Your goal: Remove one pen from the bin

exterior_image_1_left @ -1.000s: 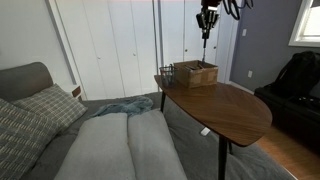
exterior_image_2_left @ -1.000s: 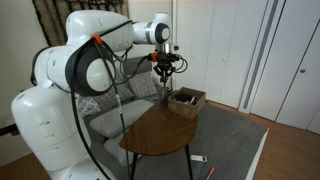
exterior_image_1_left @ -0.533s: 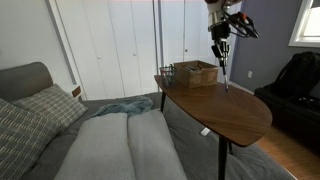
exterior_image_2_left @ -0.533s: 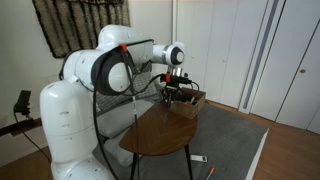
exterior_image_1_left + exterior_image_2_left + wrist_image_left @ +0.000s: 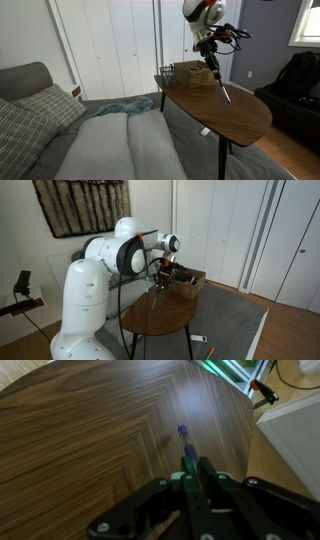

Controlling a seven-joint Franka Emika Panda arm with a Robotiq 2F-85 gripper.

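Note:
My gripper [image 5: 212, 66] is shut on a thin dark pen [image 5: 221, 87] and holds it slanted, tip down, well above the wooden table [image 5: 235, 112]. In the wrist view the pen [image 5: 185, 448] sticks out from between the shut fingers [image 5: 197, 472], its blue tip over the table top [image 5: 90, 430]. The dark wire-mesh bin [image 5: 166, 72] stands at the table's far corner, beside the tan box [image 5: 194, 73]. In an exterior view the gripper [image 5: 158, 276] hangs over the table in front of the tan box [image 5: 186, 282]; the bin is not clear there.
A grey sofa [image 5: 110, 145] with patterned cushions [image 5: 30, 120] lies beside the table. White closet doors [image 5: 110, 45] stand behind. A black backpack sits on a dark bench at the far side. A small white item [image 5: 200, 339] lies on the floor.
My gripper has moved away from above the tan box, down and out over the open table top, carrying the pen. The pen now tilts well above the table surface.

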